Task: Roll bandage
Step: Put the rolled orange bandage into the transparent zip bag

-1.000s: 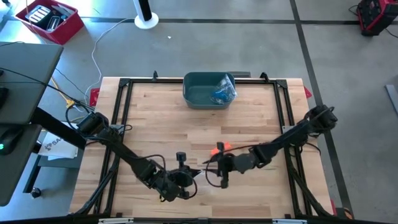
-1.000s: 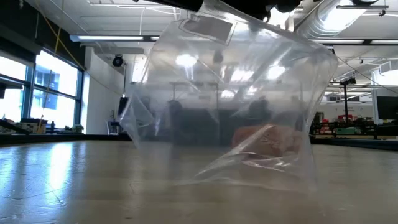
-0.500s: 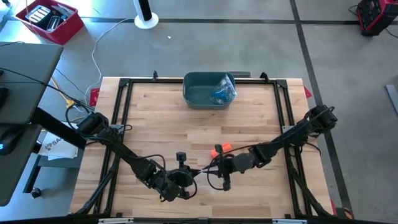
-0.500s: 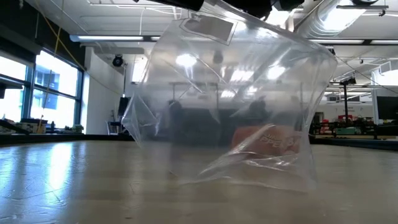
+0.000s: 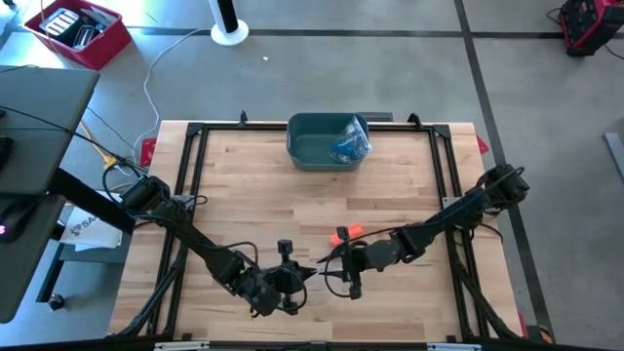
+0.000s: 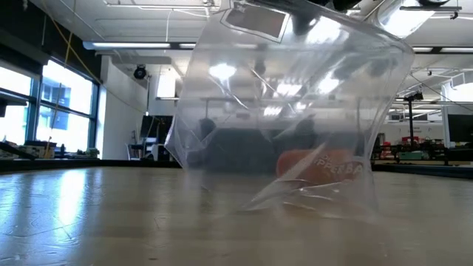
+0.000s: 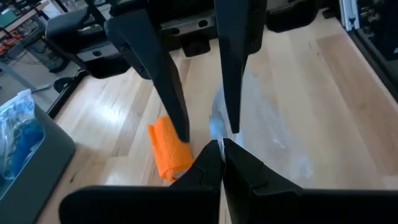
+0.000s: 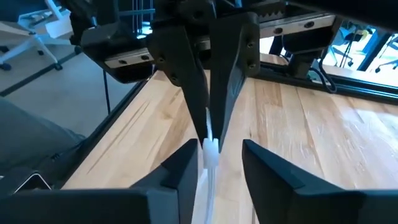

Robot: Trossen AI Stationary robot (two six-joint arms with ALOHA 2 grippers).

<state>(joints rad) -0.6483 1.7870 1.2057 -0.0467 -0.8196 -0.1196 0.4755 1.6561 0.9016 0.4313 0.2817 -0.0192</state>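
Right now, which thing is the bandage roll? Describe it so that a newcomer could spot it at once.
Start at the wooden table and find the near-middle spot where the left gripper and right gripper meet. There hangs a clear plastic bag, its lower part on the table. The bandage roll is the short orange cylinder outside it, the only orange thing there.

The table (image 5: 244, 185) is pale wood in planked strips, smooth with a soft sheen. The bag (image 6: 288, 118) is thin clear plastic, glossy and creased. Outside it the bandage roll (image 7: 169, 149) is orange cloth with a rough, crinkled weave. At 12 o'clock the bin (image 5: 310, 148) looks like smooth matt teal plastic. The fingers (image 8: 180, 56) are matt black.
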